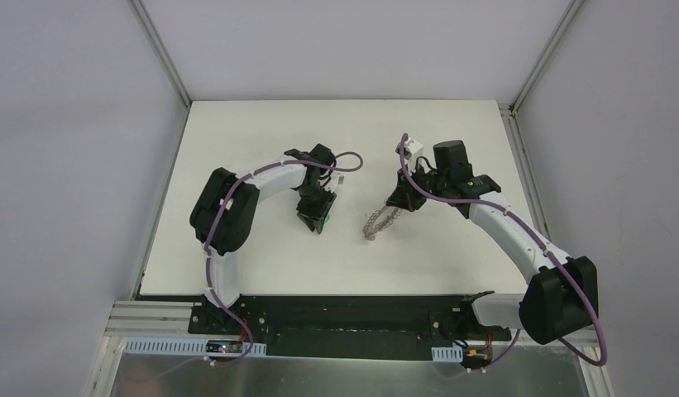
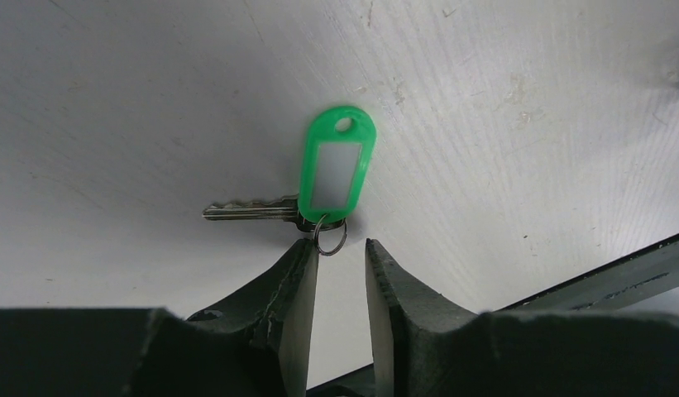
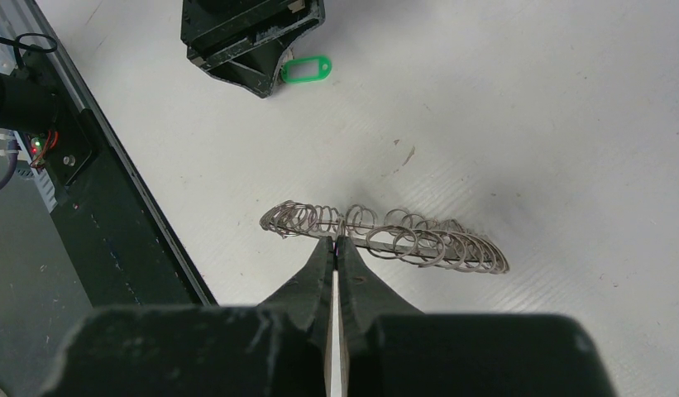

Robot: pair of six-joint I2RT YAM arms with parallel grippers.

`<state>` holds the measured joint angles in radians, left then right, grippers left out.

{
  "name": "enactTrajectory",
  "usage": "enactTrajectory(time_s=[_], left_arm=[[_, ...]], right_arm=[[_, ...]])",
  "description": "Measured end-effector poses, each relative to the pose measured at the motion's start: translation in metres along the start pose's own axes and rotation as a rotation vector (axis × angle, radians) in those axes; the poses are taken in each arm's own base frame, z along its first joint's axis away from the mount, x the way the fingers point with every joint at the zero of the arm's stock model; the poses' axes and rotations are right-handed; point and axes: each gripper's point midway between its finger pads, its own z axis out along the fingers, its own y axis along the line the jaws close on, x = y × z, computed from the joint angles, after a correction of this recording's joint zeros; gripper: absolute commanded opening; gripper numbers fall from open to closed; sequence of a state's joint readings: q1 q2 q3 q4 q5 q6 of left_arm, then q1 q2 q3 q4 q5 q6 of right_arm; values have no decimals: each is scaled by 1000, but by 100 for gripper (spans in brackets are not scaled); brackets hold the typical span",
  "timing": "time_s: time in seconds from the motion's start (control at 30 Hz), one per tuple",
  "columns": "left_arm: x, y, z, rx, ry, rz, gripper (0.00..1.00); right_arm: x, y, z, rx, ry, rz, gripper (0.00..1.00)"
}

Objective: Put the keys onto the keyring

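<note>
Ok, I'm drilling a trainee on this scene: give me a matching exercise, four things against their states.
Things:
1 key with green tag
2 keyring
3 left end effector
4 right end effector

States:
A shut on a thing
B lying flat on the table
C open, tips at the small split ring
D pinched at its edge

Pairs: 1-B, 2-D, 3-C, 4-A
</note>
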<state>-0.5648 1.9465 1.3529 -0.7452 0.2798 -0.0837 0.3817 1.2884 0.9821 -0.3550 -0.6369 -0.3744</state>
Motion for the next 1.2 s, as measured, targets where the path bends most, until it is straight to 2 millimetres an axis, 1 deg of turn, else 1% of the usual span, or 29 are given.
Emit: enactTrajectory(time_s=[0.3, 0.5, 0.87, 1.2], left_arm=[[0, 8, 2, -3, 8, -43, 25], [-1, 12, 1, 5, 6, -77, 25], [-5, 9, 1, 35, 10, -93, 24], [-5, 7, 1, 44, 11, -97, 20]], right_arm=[[0, 0, 1, -1, 2, 2, 0], [1, -1, 2, -4, 5, 4, 0], [3, -1, 4, -9, 12, 11, 0], [3, -2, 4, -9, 14, 12, 0]])
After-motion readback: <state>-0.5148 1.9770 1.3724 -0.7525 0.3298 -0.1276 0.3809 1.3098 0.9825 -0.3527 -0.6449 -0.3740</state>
